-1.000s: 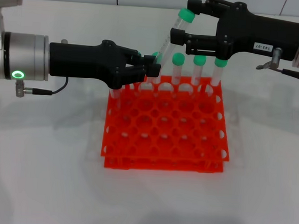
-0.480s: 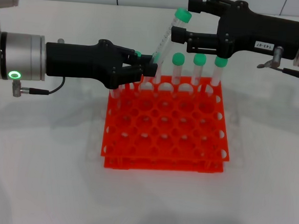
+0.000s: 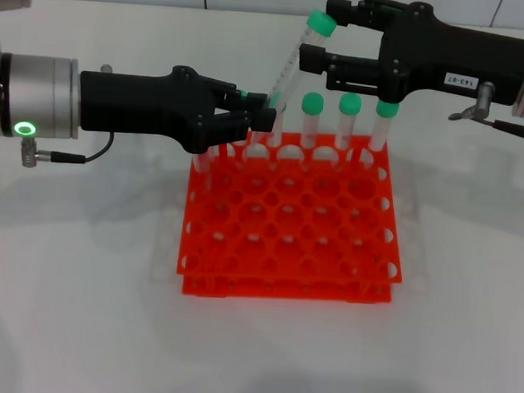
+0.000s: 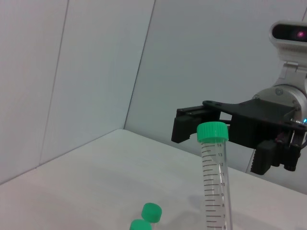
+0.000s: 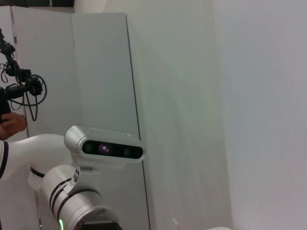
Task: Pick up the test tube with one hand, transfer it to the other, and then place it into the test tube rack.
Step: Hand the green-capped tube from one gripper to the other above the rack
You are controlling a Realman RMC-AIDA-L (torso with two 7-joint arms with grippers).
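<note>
The slender clear plastic test tube (image 3: pixel 292 68) looks smooth and glossy, with black graduation marks printed on its wall, and its round green screw cap (image 4: pixel 213 132) is ribbed matt plastic. The bright orange-red plastic rack (image 3: pixel 289 218) has a smooth, faintly shiny surface. The unlabelled black left gripper (image 3: pixel 266 118) is matt black plastic on a brushed silver metal cuff (image 3: pixel 35 96). The black right gripper with a white printed paper label (image 3: pixel 314 45) has the same matt finish. The white desk (image 3: pixel 75 291) is smooth and matt.
</note>
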